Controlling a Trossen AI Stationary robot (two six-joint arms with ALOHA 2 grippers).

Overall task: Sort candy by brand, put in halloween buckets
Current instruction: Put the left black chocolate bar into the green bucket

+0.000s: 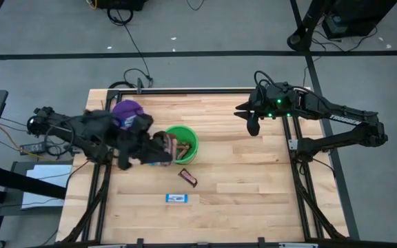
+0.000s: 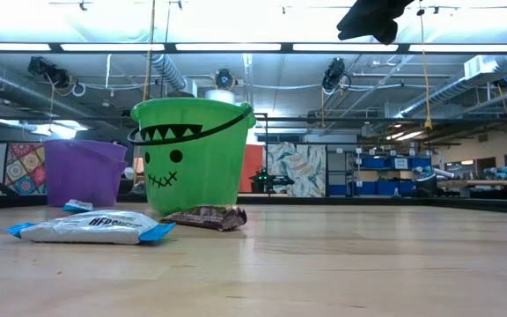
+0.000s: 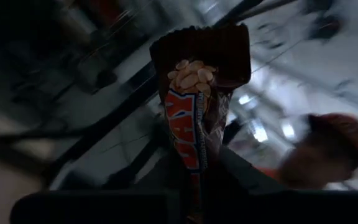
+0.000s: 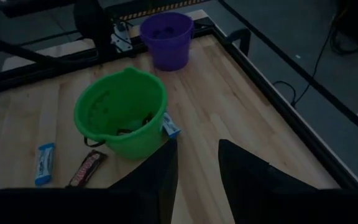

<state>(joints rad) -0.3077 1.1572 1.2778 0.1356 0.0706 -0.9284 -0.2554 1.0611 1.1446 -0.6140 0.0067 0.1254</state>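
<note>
Now, left to right:
Left gripper (image 1: 158, 148): clamped on a brown bar (image 3: 197, 99), beside the green bucket (image 1: 191, 138).
Handling: you'd find it light, crinkly, slippery; pinch mid-wrapper.
Loose candy: brown bar (image 1: 187, 178), blue bar (image 1: 176, 198) on table (image 1: 253, 186).
Right gripper (image 1: 252, 118): parted, empty, waiting.

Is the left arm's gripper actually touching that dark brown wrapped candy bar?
Touching. The left wrist view shows the dark brown wrapped candy bar standing up from between the left gripper fingers, clamped at its lower end.
</note>
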